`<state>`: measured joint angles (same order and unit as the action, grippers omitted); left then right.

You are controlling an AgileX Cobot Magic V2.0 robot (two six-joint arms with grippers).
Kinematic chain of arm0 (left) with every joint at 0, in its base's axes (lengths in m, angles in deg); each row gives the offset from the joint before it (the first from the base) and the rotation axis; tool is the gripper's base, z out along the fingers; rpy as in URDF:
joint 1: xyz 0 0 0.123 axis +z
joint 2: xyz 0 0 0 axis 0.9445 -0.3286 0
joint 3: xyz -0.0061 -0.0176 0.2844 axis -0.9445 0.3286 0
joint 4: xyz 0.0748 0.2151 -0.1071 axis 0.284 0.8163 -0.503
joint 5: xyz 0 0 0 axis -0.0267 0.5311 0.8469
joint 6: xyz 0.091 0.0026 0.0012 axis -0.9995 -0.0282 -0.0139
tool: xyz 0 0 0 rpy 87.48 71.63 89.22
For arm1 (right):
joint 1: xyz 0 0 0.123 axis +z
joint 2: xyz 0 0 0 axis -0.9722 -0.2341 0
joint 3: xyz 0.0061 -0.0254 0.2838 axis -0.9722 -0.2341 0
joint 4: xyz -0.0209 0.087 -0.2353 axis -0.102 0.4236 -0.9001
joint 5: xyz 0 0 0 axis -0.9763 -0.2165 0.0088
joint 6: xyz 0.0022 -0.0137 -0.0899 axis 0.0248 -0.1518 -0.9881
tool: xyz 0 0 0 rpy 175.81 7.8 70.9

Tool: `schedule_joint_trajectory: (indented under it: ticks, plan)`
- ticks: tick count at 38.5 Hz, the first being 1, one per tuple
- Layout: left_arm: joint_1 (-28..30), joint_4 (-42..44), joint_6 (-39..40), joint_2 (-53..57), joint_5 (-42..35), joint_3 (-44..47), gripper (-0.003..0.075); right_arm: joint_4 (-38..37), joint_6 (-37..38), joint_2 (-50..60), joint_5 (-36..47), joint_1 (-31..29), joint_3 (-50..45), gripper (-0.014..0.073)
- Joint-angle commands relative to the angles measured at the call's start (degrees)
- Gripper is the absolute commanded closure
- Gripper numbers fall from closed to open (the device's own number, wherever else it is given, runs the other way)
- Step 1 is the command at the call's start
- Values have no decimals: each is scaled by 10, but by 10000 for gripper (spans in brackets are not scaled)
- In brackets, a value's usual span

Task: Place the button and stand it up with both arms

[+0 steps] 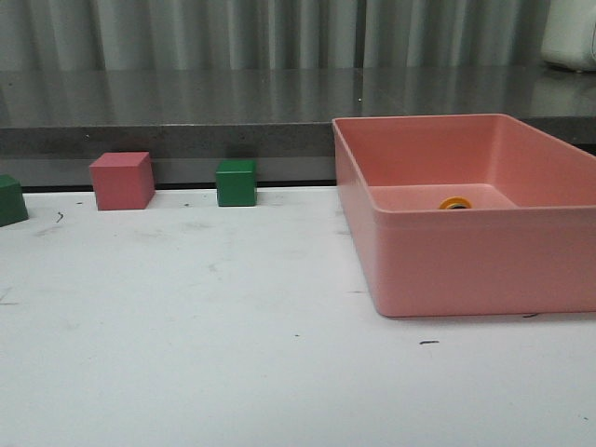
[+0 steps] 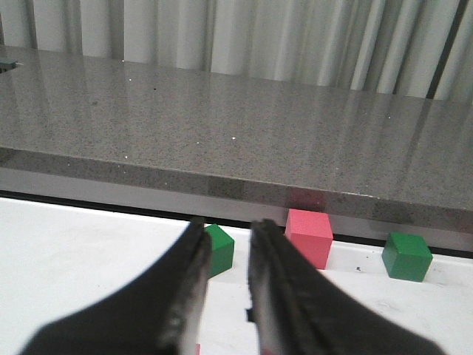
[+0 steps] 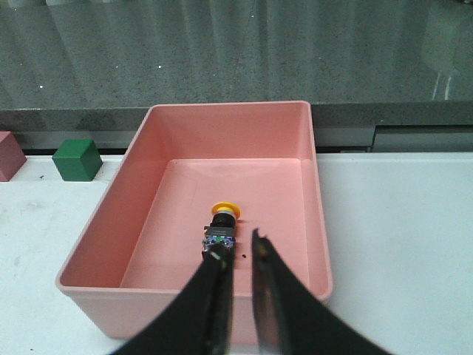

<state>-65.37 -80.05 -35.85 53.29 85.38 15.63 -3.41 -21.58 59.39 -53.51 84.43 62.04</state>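
This looks like a robot test lab, not a home or shop. A bare white table (image 1: 186,354), scuffed and pen-marked, carries only test props: a pink bin (image 1: 466,261), a pink cube (image 1: 122,181) and green cubes (image 1: 237,182) lined along its far edge. Beyond the left pincer (image 2: 225,244), past those cubes, runs a grey speckled counter (image 2: 222,133) backed by a pale pleated curtain (image 2: 259,37). The same counter lies beyond the right pincer (image 3: 238,255), behind the bin.
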Motion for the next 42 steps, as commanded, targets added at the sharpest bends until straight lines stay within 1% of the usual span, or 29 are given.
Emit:
schedule_joint_trajectory:
  ticks: [1, 2, 4, 6, 7, 12, 16, 20, 23, 26, 31, 33, 35, 37, 42]
  plan:
    - [0, -3, 5, -7, -42, -21, 232, 0, -1, -5, 45, -3, 21, 265]
    - [0, -3, 5, -7, -41, -21, 151, 0, -1, -5, 45, -3, 21, 201]
    - [0, -3, 5, -7, -41, -21, 62, 0, -1, -5, 47, -3, 21, 71]
    - [0, -3, 5, -7, -41, -21, 20, 0, -1, -6, 55, -3, 21, -31]
    - [0, -3, 5, -7, -41, -21, 22, 0, -1, -7, 61, -3, 21, -64]
    - [0, -3, 5, -7, -43, -21, 50, 0, -1, -41, 85, -3, 30, -50]
    - [0, -3, 5, -7, -45, -21, 75, 0, -1, -108, 90, -3, 58, -50]
    - [0, -3, 5, -7, -45, -21, 97, 7, -1, -194, 85, -3, 108, -50]
    - [0, -3, 5, -7, -45, -21, 106, 33, -1, -262, 72, 3, 158, -50]
    - [0, -3, 5, -7, -45, -21, 118, 41, -1, -313, 58, 18, 198, -50]
    - [0, -3, 5, -7, -45, -21, 136, 40, -1, -402, 40, 74, 265, -50]
    - [0, -3, 5, -7, -45, -21, 141, 40, -1, -438, 28, 97, 292, -50]
    - [0, -3, 5, -7, -45, -21, 149, 40, -1, -467, 13, 107, 318, -50]
    - [0, -3, 5, -7, -45, -21, 157, 43, -1, -496, -10, 108, 343, -50]
    - [0, -3, 5, -7, -45, -21, 156, 44, 7, -567, -99, 92, 413, -50]
